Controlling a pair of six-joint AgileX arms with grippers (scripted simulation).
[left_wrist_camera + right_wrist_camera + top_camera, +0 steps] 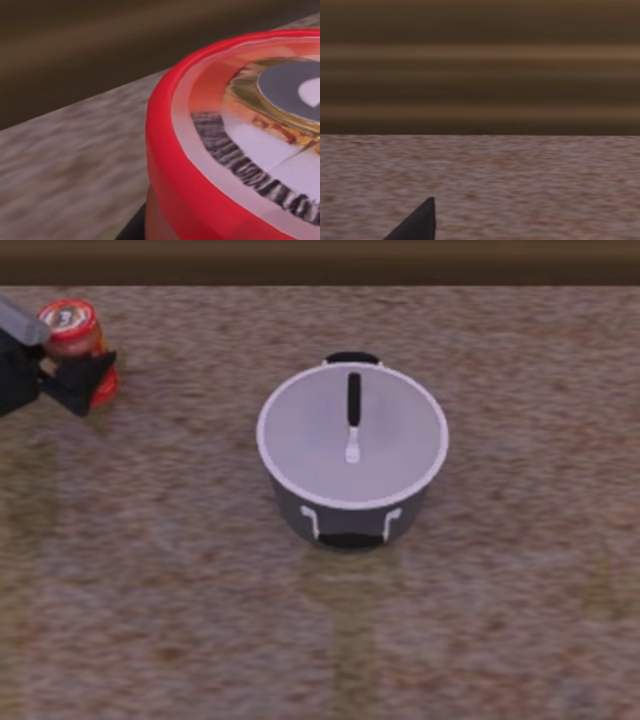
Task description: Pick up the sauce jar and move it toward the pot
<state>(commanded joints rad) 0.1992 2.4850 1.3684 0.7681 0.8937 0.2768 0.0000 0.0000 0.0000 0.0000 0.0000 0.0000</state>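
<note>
The sauce jar (72,328) sits far out at ten o'clock on the table (200,620), and the left gripper (62,368) is right on it, dark fingers (90,380) pressed to its red label below the lid, apparently pinching it. It looks small, rigid and light, likely smooth-sided, so the body is the place to hold. The pot (352,455) stands well apart at centre, with open table between.

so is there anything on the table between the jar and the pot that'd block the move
Nothing visible. In the top view the left gripper is at the sauce jar near the table's far left, and only bare table lies between it and the pot at the centre.
</note>
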